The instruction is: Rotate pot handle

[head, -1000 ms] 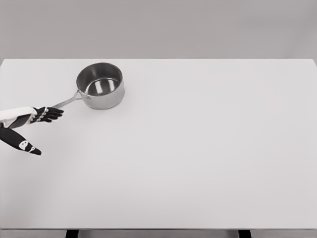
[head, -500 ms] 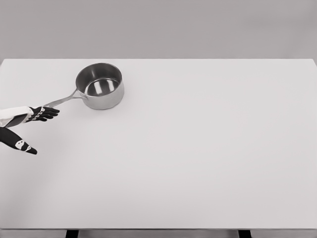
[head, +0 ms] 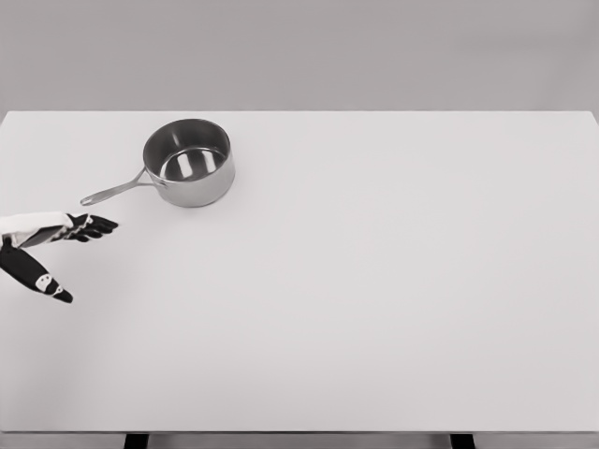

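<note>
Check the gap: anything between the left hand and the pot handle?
Nothing. In the head view only bare table separates the left hand from the handle tip; the fingers sit below it, not touching.

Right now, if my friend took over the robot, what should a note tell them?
Left hand: open, holding nothing, low at the table's left edge, just below the handle tip and apart from it.
Right hand: out of view.
Pot: upright, back left of the table, handle pointing left and slightly toward the robot.
Done: cannot tell from this picture alone whether the handle has been turned.
Left: check the handle's direction; re-grasp if it needs more turning.
</note>
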You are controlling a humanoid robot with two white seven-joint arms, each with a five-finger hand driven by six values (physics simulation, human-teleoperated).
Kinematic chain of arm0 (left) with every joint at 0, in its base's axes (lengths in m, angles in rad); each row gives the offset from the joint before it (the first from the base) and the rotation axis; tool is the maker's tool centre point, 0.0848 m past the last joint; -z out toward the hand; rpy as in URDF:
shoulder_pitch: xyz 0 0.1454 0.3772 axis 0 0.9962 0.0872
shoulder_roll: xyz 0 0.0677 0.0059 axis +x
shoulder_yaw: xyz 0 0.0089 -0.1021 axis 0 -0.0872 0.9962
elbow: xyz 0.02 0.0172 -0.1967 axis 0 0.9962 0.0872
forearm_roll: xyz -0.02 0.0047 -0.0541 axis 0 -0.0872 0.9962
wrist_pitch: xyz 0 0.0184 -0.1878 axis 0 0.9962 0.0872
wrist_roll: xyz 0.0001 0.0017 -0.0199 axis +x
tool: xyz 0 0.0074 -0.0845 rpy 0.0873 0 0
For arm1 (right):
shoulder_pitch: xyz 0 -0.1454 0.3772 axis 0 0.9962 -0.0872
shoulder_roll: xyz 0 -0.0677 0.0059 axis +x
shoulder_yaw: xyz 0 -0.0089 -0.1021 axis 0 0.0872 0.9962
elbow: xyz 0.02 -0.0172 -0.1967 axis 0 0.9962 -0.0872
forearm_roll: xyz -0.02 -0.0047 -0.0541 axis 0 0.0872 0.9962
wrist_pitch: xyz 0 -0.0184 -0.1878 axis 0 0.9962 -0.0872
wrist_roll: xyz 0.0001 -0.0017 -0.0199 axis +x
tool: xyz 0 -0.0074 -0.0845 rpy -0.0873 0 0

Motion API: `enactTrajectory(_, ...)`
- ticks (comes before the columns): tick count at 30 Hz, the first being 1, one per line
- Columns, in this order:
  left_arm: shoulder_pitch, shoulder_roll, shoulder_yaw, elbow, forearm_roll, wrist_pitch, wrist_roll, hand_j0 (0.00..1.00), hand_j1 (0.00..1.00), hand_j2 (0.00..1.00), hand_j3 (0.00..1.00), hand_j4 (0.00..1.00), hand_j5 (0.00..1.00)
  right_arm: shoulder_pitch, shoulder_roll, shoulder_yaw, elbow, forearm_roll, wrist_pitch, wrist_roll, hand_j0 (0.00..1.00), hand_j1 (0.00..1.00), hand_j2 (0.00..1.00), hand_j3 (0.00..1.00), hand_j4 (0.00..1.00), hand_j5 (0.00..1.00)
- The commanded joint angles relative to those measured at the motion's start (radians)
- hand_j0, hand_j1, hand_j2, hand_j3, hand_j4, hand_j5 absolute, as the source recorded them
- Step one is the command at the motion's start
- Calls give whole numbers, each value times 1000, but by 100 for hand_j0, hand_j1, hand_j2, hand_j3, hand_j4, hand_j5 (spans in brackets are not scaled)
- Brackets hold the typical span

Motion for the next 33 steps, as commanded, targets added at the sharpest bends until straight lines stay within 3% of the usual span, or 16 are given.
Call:
enactTrajectory(1, 0, 1, 4, -23, 0, 59, 0, 100, 100, 100, 100, 100, 100, 0, 0, -1, 0, 0, 1, 0, 100, 100, 100, 100, 100, 100)
enactTrajectory(15, -8, 1, 67, -66, 2, 71, 0, 100, 100, 100, 100, 100, 100, 0, 0, -1, -1, 0, 0, 0, 100, 100, 100, 100, 100, 100)
enactTrajectory(33, -49, -52, 67, 84, -49, 68, 0, 100, 100, 100, 100, 100, 100, 0, 0, -1, 0, 0, 0, 0, 100, 100, 100, 100, 100, 100)
